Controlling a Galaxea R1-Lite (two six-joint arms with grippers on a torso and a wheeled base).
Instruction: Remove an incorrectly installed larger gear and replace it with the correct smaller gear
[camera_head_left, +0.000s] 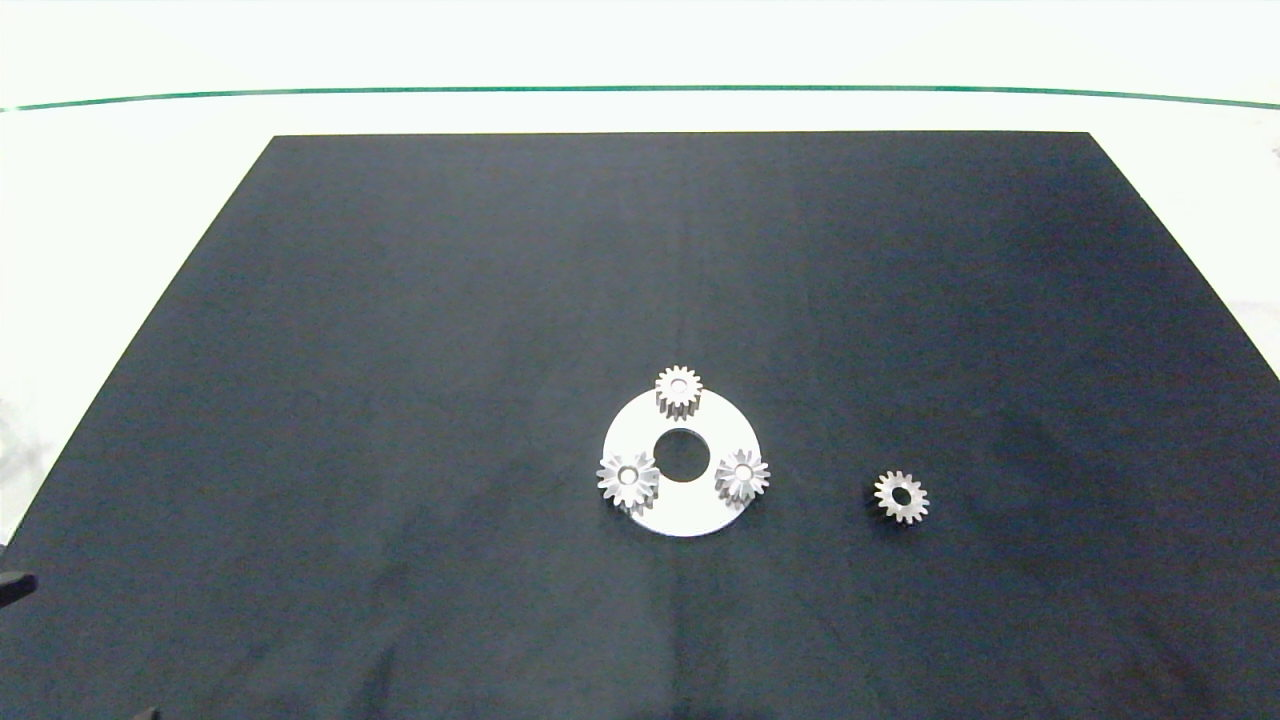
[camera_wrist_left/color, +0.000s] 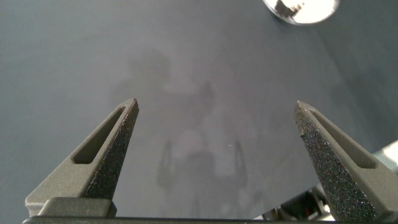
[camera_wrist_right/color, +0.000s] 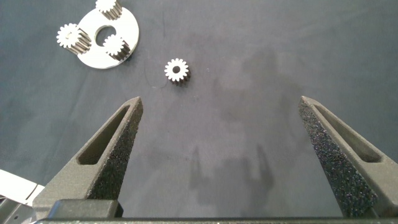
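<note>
Your right gripper (camera_wrist_right/color: 221, 109) hangs above the black mat (camera_head_left: 400, 350), fingers spread wide apart, nothing between them. Ahead of it and a bit toward its left finger (camera_wrist_right/color: 106, 155), the smaller gear (camera_wrist_right/color: 176, 70) lies flat on the mat by itself, centre hole showing, not touched by anything. Further out past that gear is the silver disc (camera_wrist_right/color: 127, 31), a flat round plate with a hole in the middle and three gears standing on it.

In the head view the disc (camera_head_left: 690, 505) sits near the mat's middle, with the loose smaller gear (camera_head_left: 901, 497) off to one side of it, apart from it, on the side your right arm comes from. Of the three gears on the disc, the larger gear (camera_head_left: 628, 480) is the widest, with long pointed teeth, and sits at the disc's edge on the side away from the loose gear. A second gear (camera_head_left: 742, 476) sits at the rim nearer the loose gear, and a third gear (camera_head_left: 679, 389) at the far rim. In the right wrist view the larger gear (camera_wrist_right/color: 73, 38) is the one furthest from your gripper's side.

Your left gripper (camera_wrist_left/color: 216, 109) is also released, fingers wide apart over bare mat, holding nothing. The disc (camera_wrist_left/color: 301, 9) barely shows far ahead of it, cut off at the frame edge. Neither gripper is touching any gear.
</note>
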